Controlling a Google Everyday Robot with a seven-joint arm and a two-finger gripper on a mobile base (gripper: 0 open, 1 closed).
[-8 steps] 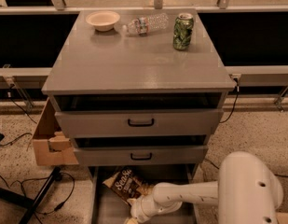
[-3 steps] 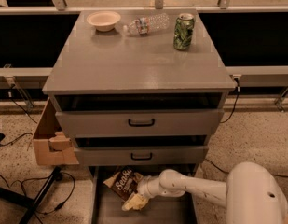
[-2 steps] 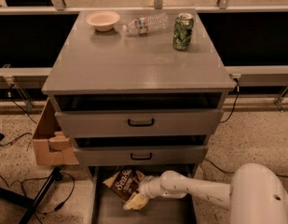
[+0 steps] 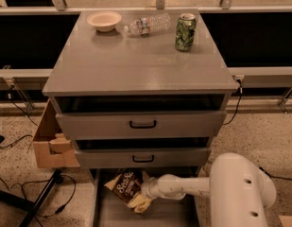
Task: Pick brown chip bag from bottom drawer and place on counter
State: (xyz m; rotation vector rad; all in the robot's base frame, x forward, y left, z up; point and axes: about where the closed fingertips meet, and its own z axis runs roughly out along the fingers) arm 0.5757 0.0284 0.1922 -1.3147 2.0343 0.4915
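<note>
Hand (image 4: 141, 198) is down in the bottom drawer (image 4: 171, 215), against the lower right edge of the chip bag (image 4: 123, 186). It's open. The bag lies near the drawer's back, just below the middle drawer (image 4: 143, 158). The white arm (image 4: 183, 186) reaches in from the right. Tabletop (image 4: 136, 65) carries a bowl (image 4: 104, 20), a plastic bottle (image 4: 146, 24) on its side and an upright green can (image 4: 185, 32).
</note>
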